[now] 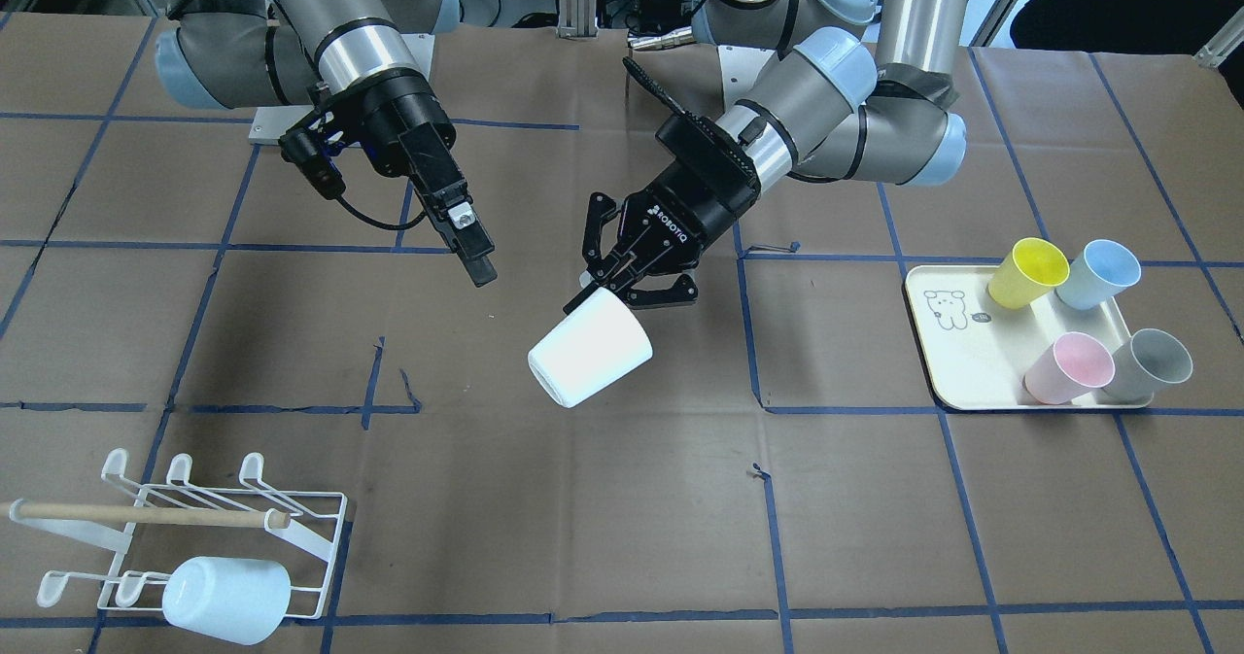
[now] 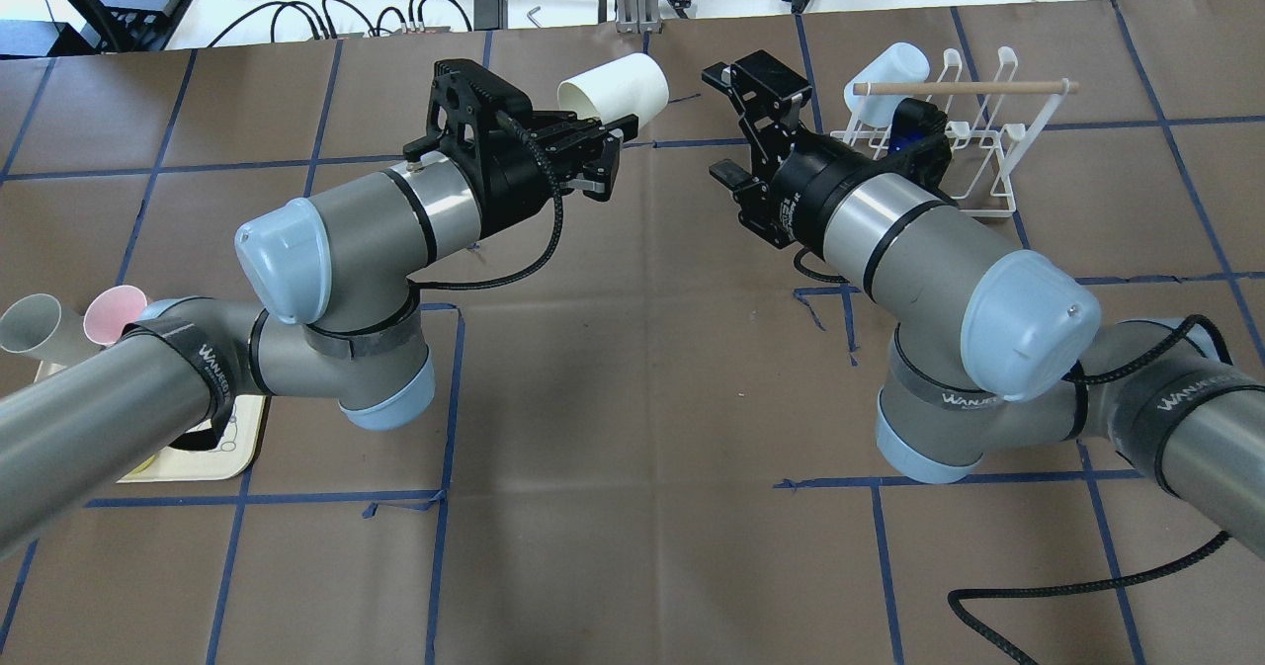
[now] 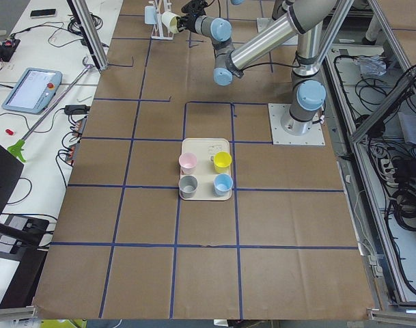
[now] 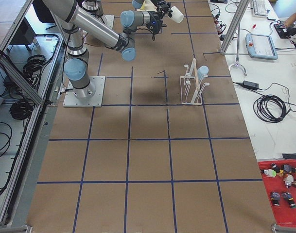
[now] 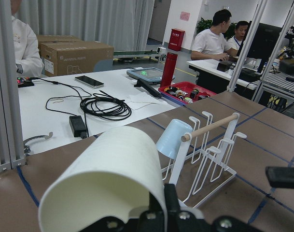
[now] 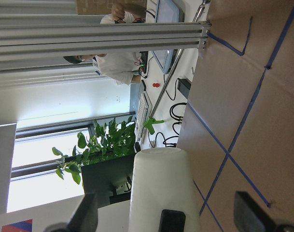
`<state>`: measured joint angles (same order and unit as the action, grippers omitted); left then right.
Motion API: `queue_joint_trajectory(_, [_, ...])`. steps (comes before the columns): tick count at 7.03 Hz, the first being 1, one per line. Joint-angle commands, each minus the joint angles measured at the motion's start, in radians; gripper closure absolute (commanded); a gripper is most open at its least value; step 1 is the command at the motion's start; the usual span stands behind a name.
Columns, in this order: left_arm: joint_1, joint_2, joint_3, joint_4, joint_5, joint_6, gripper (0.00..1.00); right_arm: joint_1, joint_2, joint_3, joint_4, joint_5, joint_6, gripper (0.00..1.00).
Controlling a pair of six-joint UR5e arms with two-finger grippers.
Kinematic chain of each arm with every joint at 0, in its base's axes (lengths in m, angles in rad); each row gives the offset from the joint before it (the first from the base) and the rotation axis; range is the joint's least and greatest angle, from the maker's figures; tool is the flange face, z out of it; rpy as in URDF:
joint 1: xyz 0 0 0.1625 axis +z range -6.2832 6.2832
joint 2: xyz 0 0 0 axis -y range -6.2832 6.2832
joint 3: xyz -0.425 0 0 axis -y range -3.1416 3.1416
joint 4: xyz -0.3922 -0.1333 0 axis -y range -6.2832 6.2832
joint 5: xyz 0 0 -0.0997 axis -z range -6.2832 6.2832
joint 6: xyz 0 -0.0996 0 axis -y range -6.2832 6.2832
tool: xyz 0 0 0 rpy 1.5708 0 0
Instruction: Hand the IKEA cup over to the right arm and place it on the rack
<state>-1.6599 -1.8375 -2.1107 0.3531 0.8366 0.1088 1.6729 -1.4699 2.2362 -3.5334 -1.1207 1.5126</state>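
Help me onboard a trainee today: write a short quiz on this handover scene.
1. Which gripper holds the white cup? A left; B right; C neither.
2. True or false: the right gripper is shut.
3. Fill in: the tray carries ___ cups.
Key: 1 A, the left gripper. 2 false, its jaws stand open. 3 four.
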Motion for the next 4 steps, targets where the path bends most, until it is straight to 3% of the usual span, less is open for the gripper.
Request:
queue_joint_trajectory(1, [-0.001, 0.007, -0.008, 0.001, -0.001, -0.003, 0.98, 0.014, 0.003, -0.029, 0.072, -0.001, -0.002, 0.01])
queue_joint_trajectory(4, [-0.001, 0.023, -0.035, 0.001, 0.004, -0.003, 0.97, 0.025, 0.054, -0.101, 0.139, 0.002, -0.017, 0.01])
